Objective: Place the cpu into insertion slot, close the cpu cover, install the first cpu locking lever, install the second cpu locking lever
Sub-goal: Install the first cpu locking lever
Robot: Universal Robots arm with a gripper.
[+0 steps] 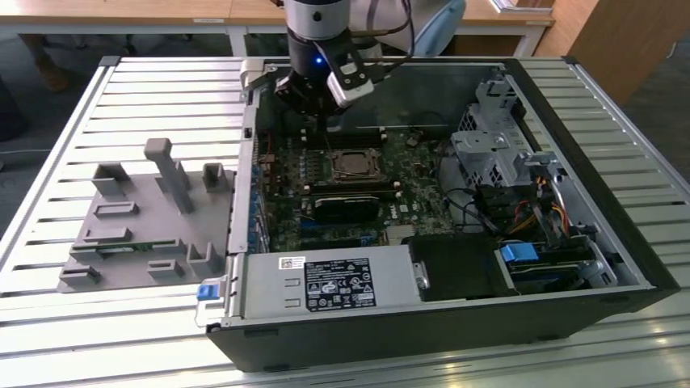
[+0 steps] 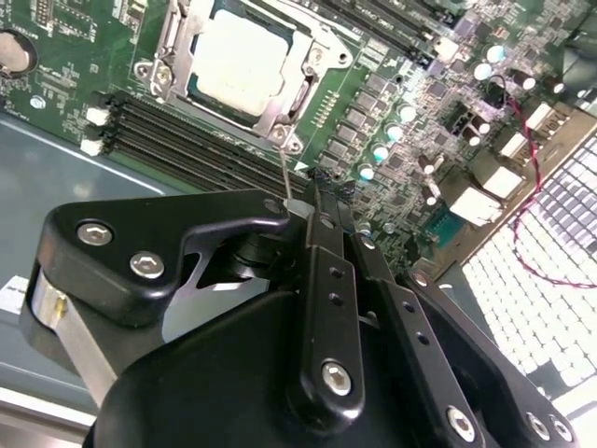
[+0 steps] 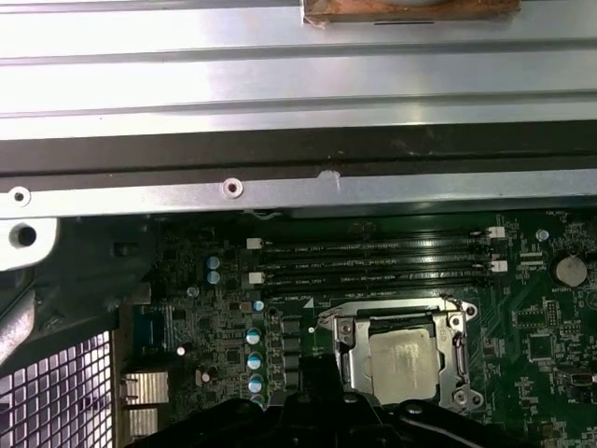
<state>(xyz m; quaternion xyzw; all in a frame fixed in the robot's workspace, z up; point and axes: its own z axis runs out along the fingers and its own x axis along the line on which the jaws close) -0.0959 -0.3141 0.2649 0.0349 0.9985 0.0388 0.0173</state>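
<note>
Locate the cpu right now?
The cpu sits in the insertion slot mid-motherboard, framed by the cpu cover, beside the memory slots.

Even daylight is falling across the exterior view; the slatted table [image 1: 129, 89] is reflecting it brightly, while the case interior is sitting darker. In the second wrist view, glare is washing out the cpu [image 2: 241, 58] top, and the gripper [image 2: 312, 210] body close to the lens is looking soft. In the first wrist view, the slatted table [image 3: 298, 65] is glaring overhead and the motherboard [image 3: 224, 308] is lying dim and grainy.
</note>
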